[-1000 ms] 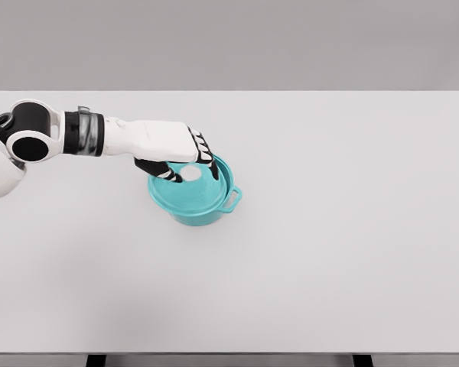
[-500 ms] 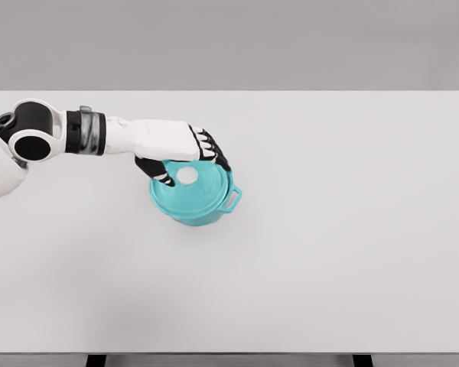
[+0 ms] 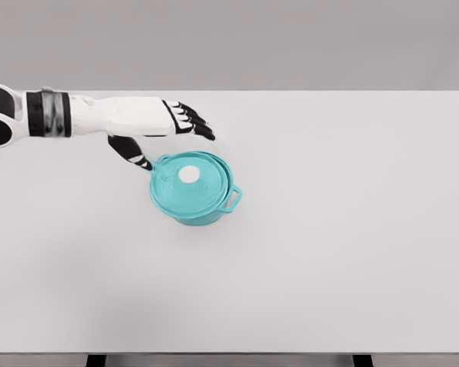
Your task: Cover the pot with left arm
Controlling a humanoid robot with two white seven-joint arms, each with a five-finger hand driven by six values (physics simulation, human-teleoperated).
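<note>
A white table (image 3: 344, 260) filled most of the view, its far edge running straight across the upper part and its near edge just above the bottom. Behind it stood a plain grey wall (image 3: 291, 42), without marks. Two dark legs (image 3: 96, 360) showed under the near edge, toward the left and right. Lighting was soft and even.

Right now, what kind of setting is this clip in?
Likely a bare simulated test bench: a plain white table, a blank grey backdrop, and one teal pot with its lid on.
</note>
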